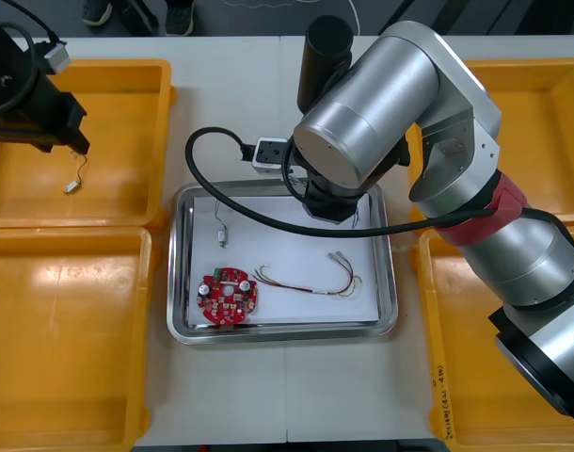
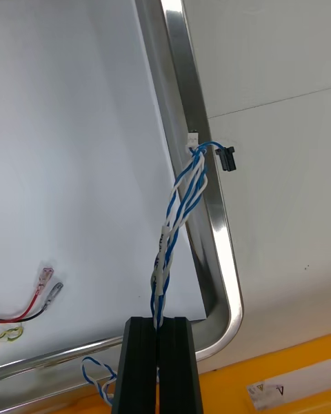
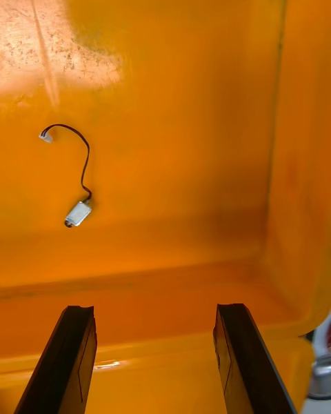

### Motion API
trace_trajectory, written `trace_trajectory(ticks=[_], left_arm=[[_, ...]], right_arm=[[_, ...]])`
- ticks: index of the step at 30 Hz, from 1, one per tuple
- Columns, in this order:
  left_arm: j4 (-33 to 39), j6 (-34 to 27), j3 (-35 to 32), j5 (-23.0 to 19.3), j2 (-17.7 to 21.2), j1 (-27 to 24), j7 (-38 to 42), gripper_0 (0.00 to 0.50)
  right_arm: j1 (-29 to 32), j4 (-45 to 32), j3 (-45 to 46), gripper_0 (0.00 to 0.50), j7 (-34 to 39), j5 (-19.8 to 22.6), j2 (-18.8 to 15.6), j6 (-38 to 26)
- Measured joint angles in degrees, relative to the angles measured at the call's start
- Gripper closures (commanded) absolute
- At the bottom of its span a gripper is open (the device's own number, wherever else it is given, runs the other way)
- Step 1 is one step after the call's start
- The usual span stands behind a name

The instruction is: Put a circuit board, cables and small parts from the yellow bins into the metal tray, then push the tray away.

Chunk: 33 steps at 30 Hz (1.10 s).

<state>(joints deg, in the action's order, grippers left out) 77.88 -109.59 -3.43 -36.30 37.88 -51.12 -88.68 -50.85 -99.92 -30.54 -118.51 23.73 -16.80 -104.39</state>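
Right gripper (image 2: 158,321): fingers clamped on the twisted blue and white cable (image 2: 181,207), which runs ahead of them to the rim of the metal tray (image 2: 179,55). Left gripper (image 3: 155,310): fingers apart above a yellow bin (image 3: 172,76). A small metal part (image 3: 78,213) lies ahead of them on the bin floor. The round red circuit board (image 1: 229,297) lies in the tray.

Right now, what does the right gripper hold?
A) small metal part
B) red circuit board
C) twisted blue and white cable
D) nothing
C: the right gripper is shut on the twisted blue and white cable over the metal tray rim; the left gripper hangs open over a yellow bin.
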Motion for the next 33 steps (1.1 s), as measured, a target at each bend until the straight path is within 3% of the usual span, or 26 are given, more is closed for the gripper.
trace_trajectory(ticks=[4, 7, 15, 27, 33], left_arm=[[-3.43, 0.0, -0.71, 0.22, 0.78, -0.01, -14.07, 0.0], [-5.63, 0.23, -1.71, 0.43, 0.92, -0.03, -19.44, 0.0], [-12.01, 5.63, -2.99, 1.23, 1.12, -0.13, -19.58, 0.0], [-17.58, 13.06, -3.31, 1.37, 1.13, -0.16, -19.6, 0.0], [-21.61, 17.38, -3.31, 1.36, 1.09, -0.16, -19.6, 0.0]], right_arm=[[-0.01, 2.83, -0.66, 0.5, -6.0, -0.4, 0.54, 1.57], [-0.01, 4.35, -0.97, 0.5, -9.76, -0.7, 0.7, 2.02], [-0.03, 7.19, -3.4, 0.5, -14.7, -1.47, 0.71, 4.11], [-0.03, 7.2, -8.65, 0.5, -14.82, -2.05, 0.72, 4.49], [0.0, 7.47, -9.77, 0.5, -14.82, -2.24, 0.72, 7.63]])
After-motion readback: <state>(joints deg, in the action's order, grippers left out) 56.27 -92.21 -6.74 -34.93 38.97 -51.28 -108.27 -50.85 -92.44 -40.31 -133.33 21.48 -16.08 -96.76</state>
